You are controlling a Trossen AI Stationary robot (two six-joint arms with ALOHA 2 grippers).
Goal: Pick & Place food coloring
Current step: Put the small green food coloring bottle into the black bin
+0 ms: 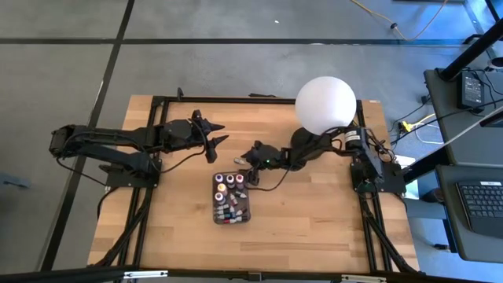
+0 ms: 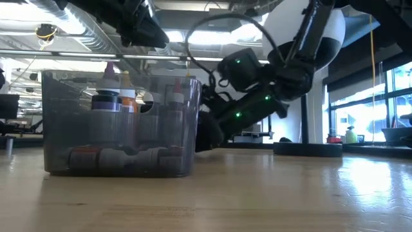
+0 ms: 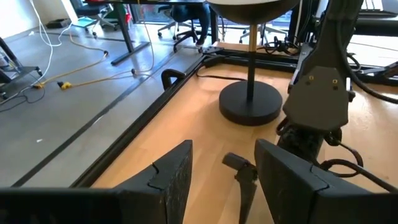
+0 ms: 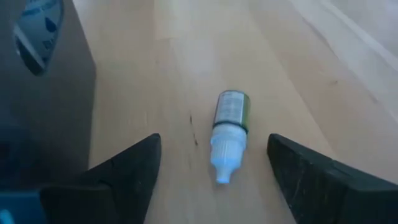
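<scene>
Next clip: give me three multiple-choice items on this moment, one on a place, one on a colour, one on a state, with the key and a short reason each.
1. Where is the small dropper bottle seen in the right wrist view?
A. lying on the table between the open fingers
B. standing inside the tray
C. held up in the air

2. What colour is that bottle's cap end?
A. red
B. white
C. black

3. How is the right gripper?
A. shut on the bottle
B. open, with the bottle untouched
C. shut with nothing in it

Key: 1 A, it lies on its side on the wood beside the tray. 2 B, the tip and neck are white. 3 B, both fingers stand wide of the bottle. The left gripper waits above the table, open.
</scene>
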